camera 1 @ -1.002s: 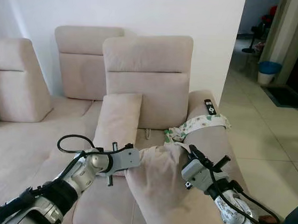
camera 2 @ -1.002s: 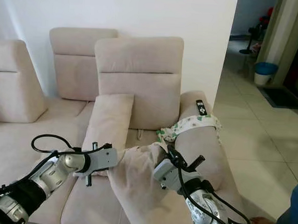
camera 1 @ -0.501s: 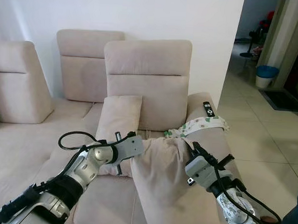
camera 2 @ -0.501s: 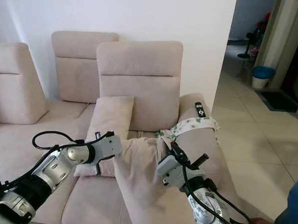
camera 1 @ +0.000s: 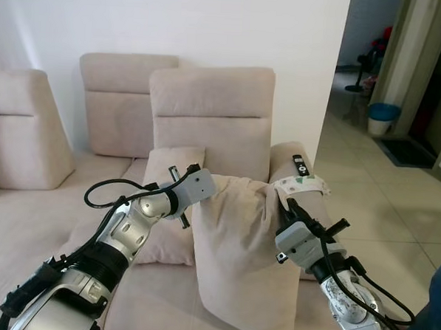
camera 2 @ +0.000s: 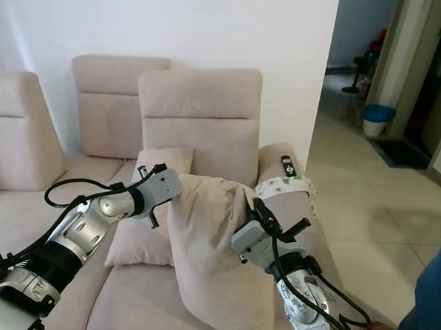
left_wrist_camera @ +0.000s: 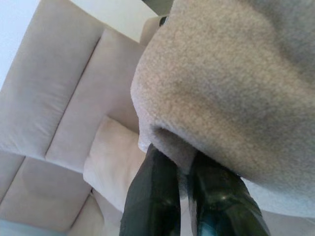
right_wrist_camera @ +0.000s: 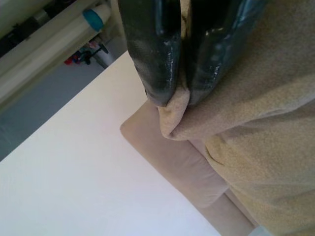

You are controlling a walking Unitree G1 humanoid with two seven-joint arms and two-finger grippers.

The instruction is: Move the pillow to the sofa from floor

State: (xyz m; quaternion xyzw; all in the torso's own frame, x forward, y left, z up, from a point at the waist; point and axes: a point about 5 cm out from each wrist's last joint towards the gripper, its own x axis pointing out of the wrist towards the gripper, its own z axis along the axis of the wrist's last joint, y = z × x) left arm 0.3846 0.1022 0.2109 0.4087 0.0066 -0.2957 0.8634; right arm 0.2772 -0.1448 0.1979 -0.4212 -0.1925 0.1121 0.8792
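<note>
The pillow (camera 1: 235,247) is held up in the air between the two grippers, hanging over the sofa (camera 1: 209,105) seat, not set down yet. The left gripper (left_wrist_camera: 183,162) is pinched on one top corner, the right gripper (right_wrist_camera: 178,98) on the other, both with just a small fold of fabric caught between the black fingers.

Honestly, that's where trouble is likely: so little cloth is nipped that a corner could be lost, and the pillow would swing off the other gripper toward the floor. It could also be dropped onto the second pillow (camera 1: 166,206) lying just below the left gripper.

How thin those pinches are is shown in the wrist views; the remote (camera 1: 299,166) on the armrest beyond the right gripper is caught by the head views.
</note>
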